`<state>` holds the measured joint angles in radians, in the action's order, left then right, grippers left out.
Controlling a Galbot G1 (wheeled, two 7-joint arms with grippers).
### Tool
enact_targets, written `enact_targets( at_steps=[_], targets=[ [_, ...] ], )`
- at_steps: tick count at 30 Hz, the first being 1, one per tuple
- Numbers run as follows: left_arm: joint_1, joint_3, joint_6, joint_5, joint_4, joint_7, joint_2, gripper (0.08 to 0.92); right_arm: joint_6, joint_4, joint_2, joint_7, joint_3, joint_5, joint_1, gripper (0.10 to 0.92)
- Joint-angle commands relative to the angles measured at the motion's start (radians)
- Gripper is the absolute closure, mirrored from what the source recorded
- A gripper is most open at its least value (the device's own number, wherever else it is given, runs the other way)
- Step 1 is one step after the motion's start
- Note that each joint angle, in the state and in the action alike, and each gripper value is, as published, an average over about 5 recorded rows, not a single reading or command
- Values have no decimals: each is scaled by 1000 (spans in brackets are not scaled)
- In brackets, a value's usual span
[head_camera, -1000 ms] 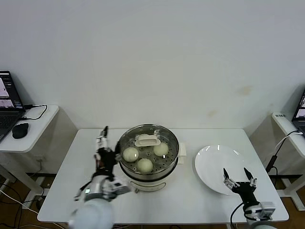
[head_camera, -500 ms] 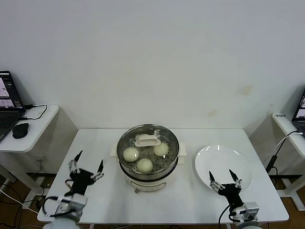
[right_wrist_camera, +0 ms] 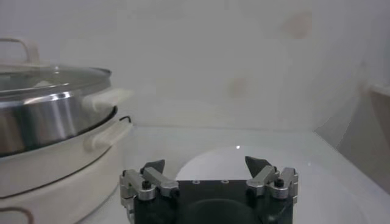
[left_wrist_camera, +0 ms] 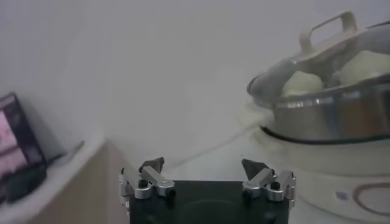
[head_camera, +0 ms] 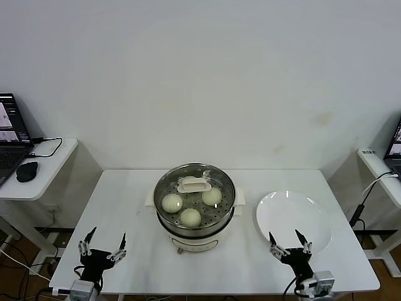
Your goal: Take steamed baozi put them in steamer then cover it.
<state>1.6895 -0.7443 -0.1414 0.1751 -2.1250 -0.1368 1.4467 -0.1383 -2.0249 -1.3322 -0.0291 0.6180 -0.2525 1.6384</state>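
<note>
The steamer stands at the middle of the white table, and three steamed baozi show through the cover; a fourth may sit under the cover's cream handle, but that spot is hidden. The glass cover lies seated on the steel rim, handle up, as the left wrist view also shows. Beside the steamer on the robot's right, the flat white plate lies bare, with no bun on it. By this evidence the task looks finished: buns in, lid on, nothing left to fetch. The left gripper hangs at the table's near left edge, fingers spread and holding nothing. The right gripper sits at the near edge of the plate, likewise spread and unloaded, well apart from the steamer.
</note>
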Motion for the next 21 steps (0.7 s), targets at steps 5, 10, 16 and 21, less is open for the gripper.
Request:
enact_targets(
  at_steps=[5,10,16,21],
  targets=[
    [76,0,-35,-70,-16,19,-34,177,21,-55,-10,-7,13,30,89,203],
    [83,5,-54,-65,-41,18,-38,177,28,-47,-15,-18,3,57,89,202],
    [82,31,-57,-50,-68,16,-34,177,38,-37,-11,-21,11,65,87,203],
    [86,59,-26,-12,-71,28,-39,177,36,-45,-9,-26,24,66,87,202]
  ],
)
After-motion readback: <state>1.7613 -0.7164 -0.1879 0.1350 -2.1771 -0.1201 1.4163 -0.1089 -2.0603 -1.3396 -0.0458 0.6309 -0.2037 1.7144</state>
